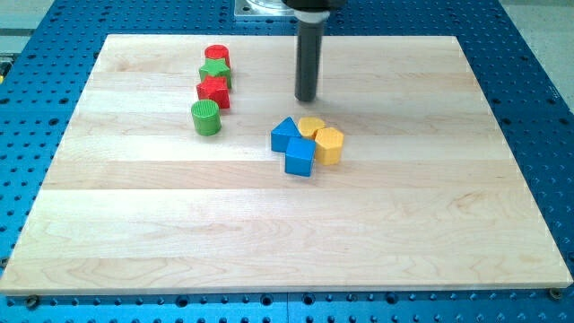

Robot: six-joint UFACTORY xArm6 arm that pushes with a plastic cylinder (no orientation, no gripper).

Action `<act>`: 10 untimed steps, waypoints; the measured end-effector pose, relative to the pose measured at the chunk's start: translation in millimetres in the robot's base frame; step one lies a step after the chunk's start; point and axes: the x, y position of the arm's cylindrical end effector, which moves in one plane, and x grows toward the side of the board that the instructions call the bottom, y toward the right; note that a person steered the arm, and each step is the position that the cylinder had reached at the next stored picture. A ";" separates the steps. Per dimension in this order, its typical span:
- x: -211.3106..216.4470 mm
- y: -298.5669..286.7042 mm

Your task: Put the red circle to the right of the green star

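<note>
Red circle (pixel 217 56) near the board's (pixel 430 242) top left, touching the green star (pixel 216 72) just below it — then red star (pixel 213 91) and green cylinder (pixel 206 117) in 1 column. My tip (pixel 307 98) well right of these, above a cluster of 2 blue blocks (pixel 292 146) and 2 yellow ones (pixel 323 139). No pincer — just a bare rod.

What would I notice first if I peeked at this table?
Probably my dark rod, with my tip on the wooden board near the view's top. Left of it runs a line of blocks: red circle, green star, red star, green circle. Below my tip huddle two blue and two yellow blocks.
</note>
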 end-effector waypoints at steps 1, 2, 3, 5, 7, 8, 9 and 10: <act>-8.9 -48.0; -8.9 -80.3; -8.9 -111.7; -10.4 -97.5; -56.1 -59.4; -112.2 -63.6; -117.3 -103.1; -122.7 -112.8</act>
